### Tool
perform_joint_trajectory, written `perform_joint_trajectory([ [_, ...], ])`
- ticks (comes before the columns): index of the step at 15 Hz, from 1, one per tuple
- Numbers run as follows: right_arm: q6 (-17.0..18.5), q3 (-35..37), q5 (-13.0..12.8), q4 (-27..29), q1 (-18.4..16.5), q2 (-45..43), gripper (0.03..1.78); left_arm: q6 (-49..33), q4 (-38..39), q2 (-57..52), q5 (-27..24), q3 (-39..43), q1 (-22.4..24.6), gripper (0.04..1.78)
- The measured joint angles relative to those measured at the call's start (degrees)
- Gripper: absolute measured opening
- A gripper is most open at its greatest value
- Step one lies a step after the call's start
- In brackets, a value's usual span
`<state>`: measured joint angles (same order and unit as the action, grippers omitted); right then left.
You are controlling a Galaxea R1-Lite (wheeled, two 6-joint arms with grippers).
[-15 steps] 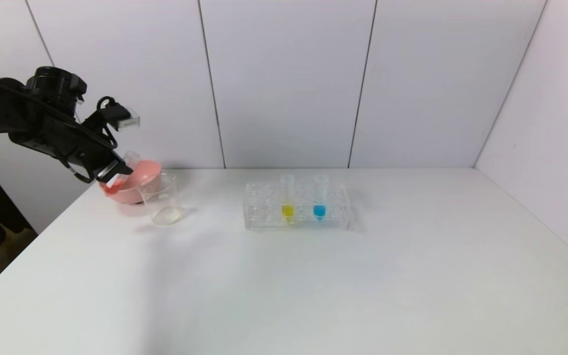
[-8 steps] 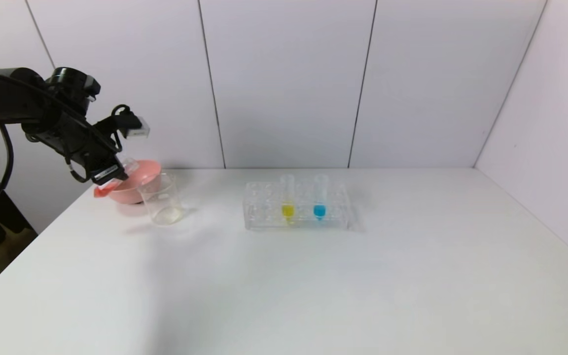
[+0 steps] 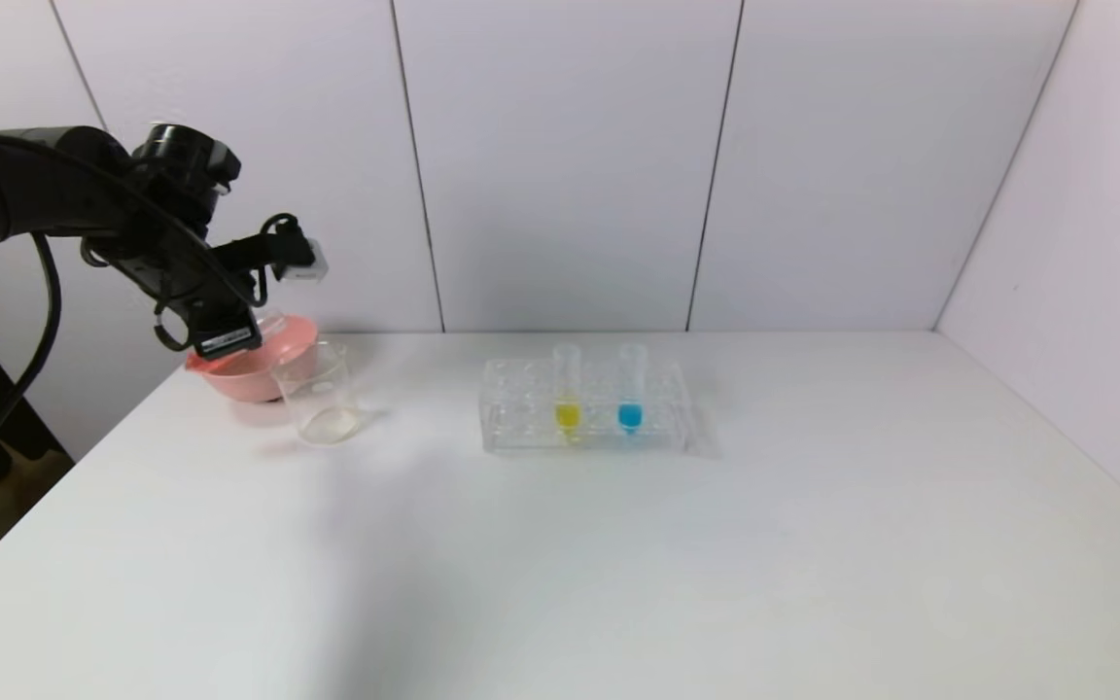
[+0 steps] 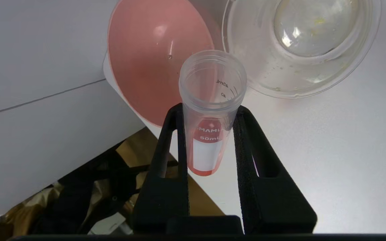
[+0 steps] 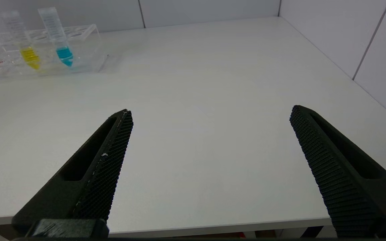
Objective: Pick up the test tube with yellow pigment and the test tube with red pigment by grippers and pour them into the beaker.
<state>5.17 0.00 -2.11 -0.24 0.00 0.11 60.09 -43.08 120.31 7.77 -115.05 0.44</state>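
Note:
My left gripper (image 4: 209,107) is shut on the test tube with red pigment (image 4: 209,140), a clear tube with red-orange liquid in its tip. Its open mouth points toward the pink bowl (image 4: 152,60) and the beaker (image 4: 300,43). In the head view the left gripper (image 3: 227,340) hangs over the bowl's left rim, just left of the clear beaker (image 3: 319,394); the red tube is mostly hidden there. The test tube with yellow pigment (image 3: 567,394) stands upright in the clear rack (image 3: 521,428). My right gripper (image 5: 211,110) is open and empty above the table's near edge.
A tube with blue liquid (image 3: 629,394) stands in the rack beside the yellow one. The pink bowl (image 3: 259,381) touches the beaker at the table's far left corner. White wall panels close the back and right sides. The table edge drops off left of the bowl.
My left arm has turned at the wrist with the red tube in it, keeping the gripper by the bowl and beaker. Nothing else moved.

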Motion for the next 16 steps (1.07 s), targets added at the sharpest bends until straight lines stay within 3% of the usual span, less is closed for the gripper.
perform_joint_trajectory([
  [7, 0.0, 0.0, 0.0, 0.0, 0.0, 0.0, 1.71, 2.3, -1.3, 1.2, 15.9, 0.0, -4.2, 0.42],
  [16, 0.0, 0.0, 0.0, 0.0, 0.0, 0.0, 1.71, 2.3, -2.0, 3.2, 23.5, 0.0, -8.6, 0.42],
])
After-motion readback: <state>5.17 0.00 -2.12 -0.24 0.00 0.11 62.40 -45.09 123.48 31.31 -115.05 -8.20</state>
